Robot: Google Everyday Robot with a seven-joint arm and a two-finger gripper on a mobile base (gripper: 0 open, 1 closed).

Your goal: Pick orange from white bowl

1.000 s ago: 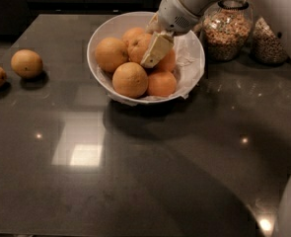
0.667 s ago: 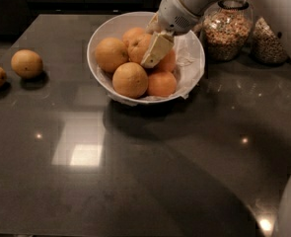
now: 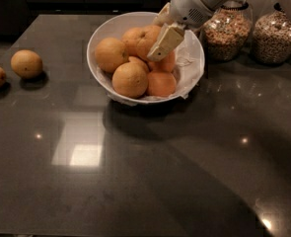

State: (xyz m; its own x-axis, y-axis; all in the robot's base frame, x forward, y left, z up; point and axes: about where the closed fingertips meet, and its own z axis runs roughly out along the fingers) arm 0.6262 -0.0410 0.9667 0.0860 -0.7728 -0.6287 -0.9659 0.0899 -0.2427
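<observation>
Pincer (image 3: 161, 44) down inside the white bowl (image 3: 99, 33), against the orange (image 3: 141, 39) at the back of the heap. Clamped. Now a touch higher and further right than a second ago; that orange moved along with it, bowl unmoved. Crowded round by other oranges (image 3: 130, 79), with paper lining (image 3: 187, 68) along the right rim. Far left on the table (image 3: 160, 172): two paler fruits (image 3: 26, 63). Right behind the bowl: two glass jars (image 3: 227, 33).

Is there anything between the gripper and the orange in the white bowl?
Nothing visible does. The gripper is inside the white bowl, right against the orange at the back of the pile.
</observation>
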